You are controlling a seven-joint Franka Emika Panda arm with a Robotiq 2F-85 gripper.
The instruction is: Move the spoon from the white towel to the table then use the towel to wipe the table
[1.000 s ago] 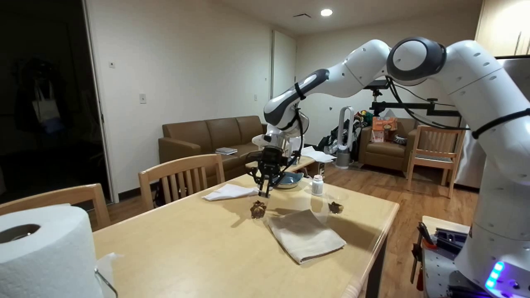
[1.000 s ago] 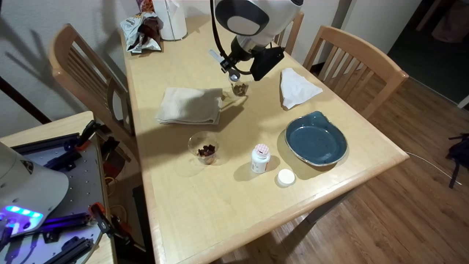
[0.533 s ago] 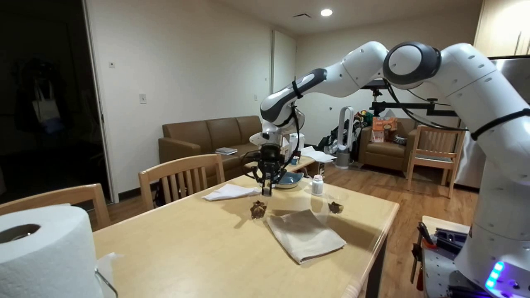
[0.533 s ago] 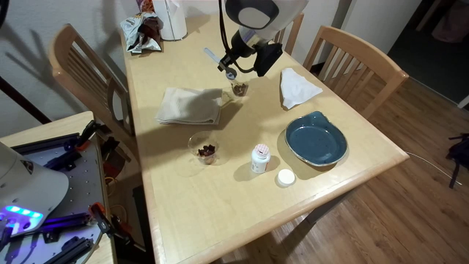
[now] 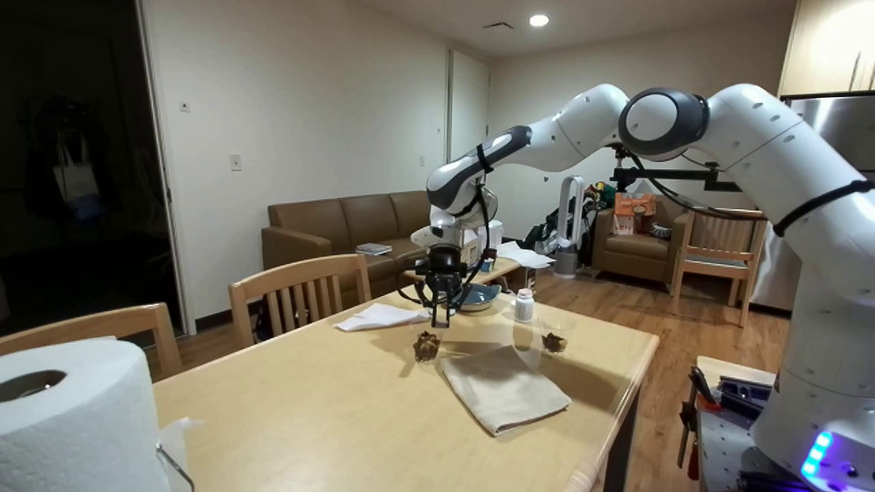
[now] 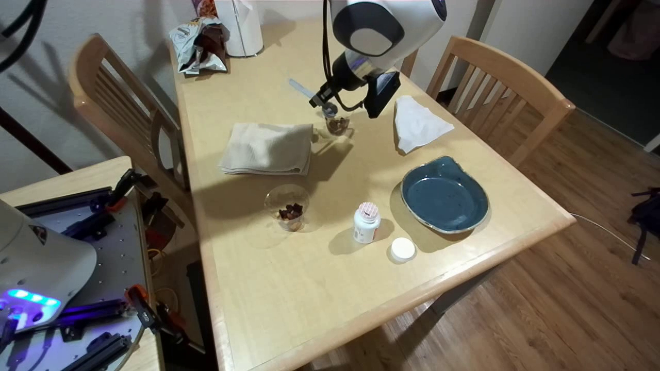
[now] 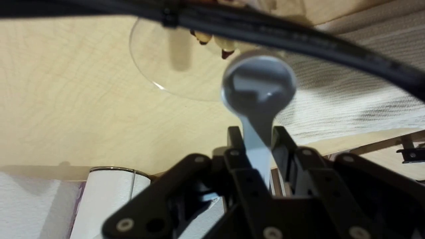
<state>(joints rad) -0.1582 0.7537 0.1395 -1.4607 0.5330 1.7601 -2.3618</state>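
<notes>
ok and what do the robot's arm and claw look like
The arm is white and rounded, with dark grey joint rings, black straps, a black cable and blue lights on its base. The claw is black, with linked fingers and pale round screw heads.

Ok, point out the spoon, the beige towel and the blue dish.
Spoon (image 7: 259, 88): wrist view, on its bowl.
Beige towel (image 6: 268, 148): an exterior view, on its folded top.
Blue dish (image 6: 444, 202): an exterior view, on its inner bottom.
</notes>
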